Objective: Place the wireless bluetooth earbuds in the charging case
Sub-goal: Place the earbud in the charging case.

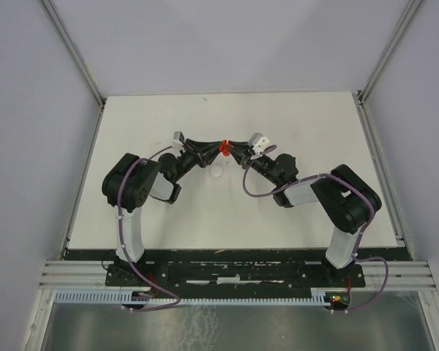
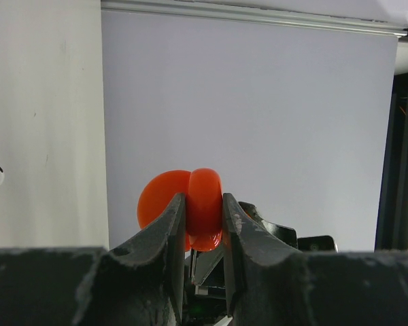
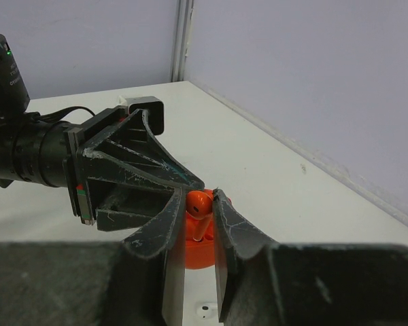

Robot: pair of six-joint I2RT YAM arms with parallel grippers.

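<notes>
Right claw (image 3: 198, 204) first: jaws pinched nearly together on the red earbud (image 3: 199, 202), which is caught at the very tips with its rounded head and stem showing. Opposite it, the left claw (image 2: 204, 204) is clamped just as tight on the red charging case (image 2: 205, 204), squeezing it across its sides, with the round lid (image 2: 160, 197) swung open behind. From above, the two claws meet tip to tip in mid-air over the middle of the worktop (image 1: 278, 212), a red blob between them.

So the earbud is right at the top of the case, touching it or just about. I judge this to be the seating step, not yet finished.

The risks: both grips are fingertip pinches on small, smooth plastic. Pushing down off-line could pivot the earbud between the pads, or twist the case in the left claw's hold. Letting go before the bud is seated could send it tumbling to the worktop. The open lid could also get nudged shut by a finger.

As for contents, the case is the only container here, and its sockets are hidden behind the fingers, so I cannot tell whether anything is already seated inside. Down on the worktop, near the arms, lies a small white piece (image 1: 216, 173), too small to identify.
</notes>
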